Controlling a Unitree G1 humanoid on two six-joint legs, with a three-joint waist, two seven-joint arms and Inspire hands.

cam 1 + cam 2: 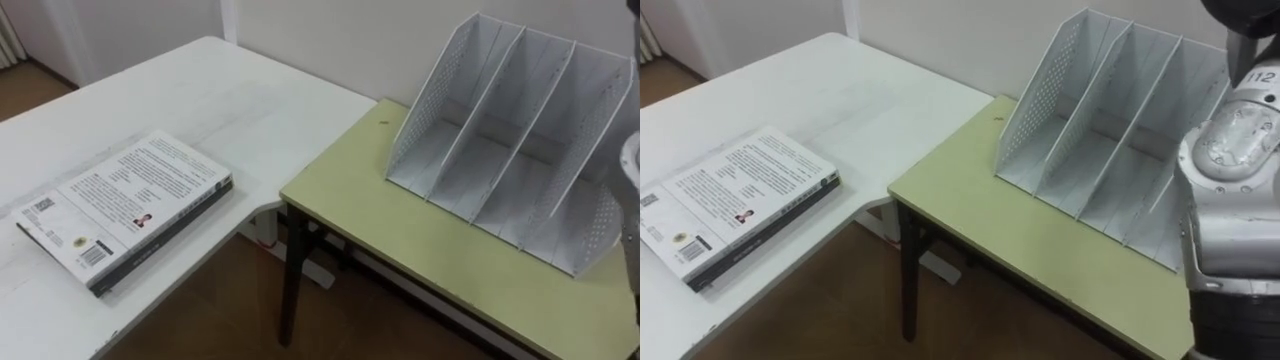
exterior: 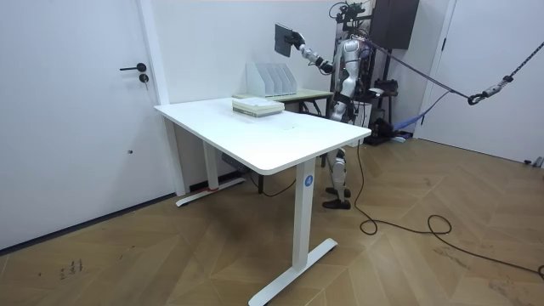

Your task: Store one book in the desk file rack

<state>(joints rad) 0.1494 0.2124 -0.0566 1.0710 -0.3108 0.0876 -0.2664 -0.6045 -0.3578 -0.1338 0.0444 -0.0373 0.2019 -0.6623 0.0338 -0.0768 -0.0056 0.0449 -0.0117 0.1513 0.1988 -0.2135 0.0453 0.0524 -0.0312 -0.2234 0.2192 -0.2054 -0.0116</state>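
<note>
**Book held high in the right hand, above the rack**

You have the robot standing behind the far corner of the white desk [image 1: 230, 100], facing the small green table [image 1: 400, 230] that butts against it. The file rack [image 1: 520, 150] stands on that table close to the wall. Its perforated dividers form four slanted compartments that open toward you.

In the room view, the right arm is raised and reaches out toward the room view's left. The right hand [image 2: 299, 48] is clasped on the side edge of a dark book [image 2: 284, 38]. The book is upright and clear of everything, and it appears well above the top of the rack. The hand is too small there for you to make out how the individual fingers lie. In the right eye view, the right forearm rises along the right edge and leaves the frame at the top.

The left hand [image 2: 337, 105] hangs low at the robot's side in the room view. You cannot tell whether it is spread or curled.

A stack of books [image 1: 125, 205] lies flat on the white desk, well apart from the rack. A pale printed cover faces up, and the spines are turned toward the robot's side of the desk.
</note>
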